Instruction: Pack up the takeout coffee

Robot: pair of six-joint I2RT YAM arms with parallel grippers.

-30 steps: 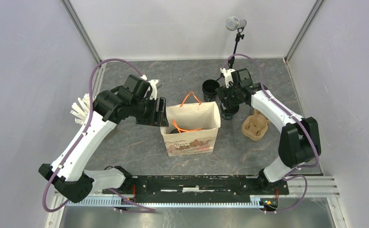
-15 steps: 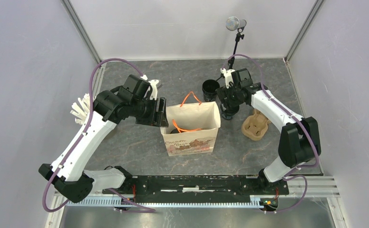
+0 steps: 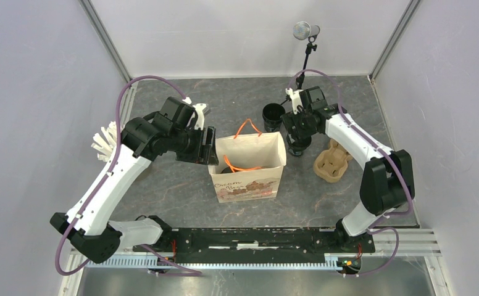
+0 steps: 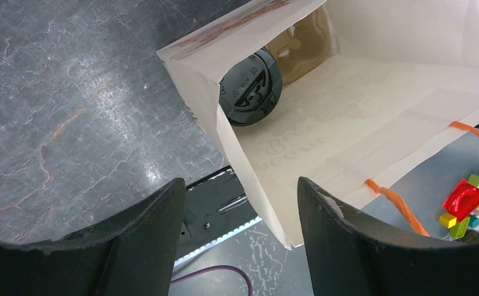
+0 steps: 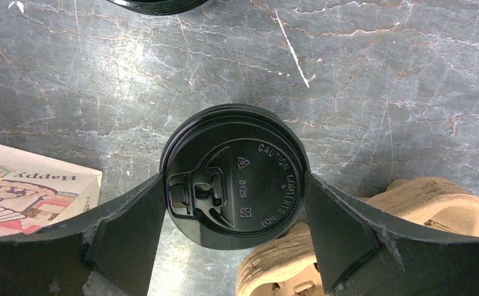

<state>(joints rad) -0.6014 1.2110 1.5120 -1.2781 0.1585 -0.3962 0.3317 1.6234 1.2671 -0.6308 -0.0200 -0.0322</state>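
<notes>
Takeout coffee cup upright on table between paper bag and pulp carrier. Step: pick-up. Right gripper wide astride it; clamped or not, cannot tell. Next: squeeze, lift over bag. Left gripper wide, bag wall between jaws, unpinched. Bag holds one lidded cup; carrier looks empty.

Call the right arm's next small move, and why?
Probably close the right gripper firmly on the lidded cup before any lift. Its fingers flank the lid right at the rim, but whether they grip it yet, I cannot tell. The cup stands on the table beside the carrier; the bag holds a second cup.
</notes>
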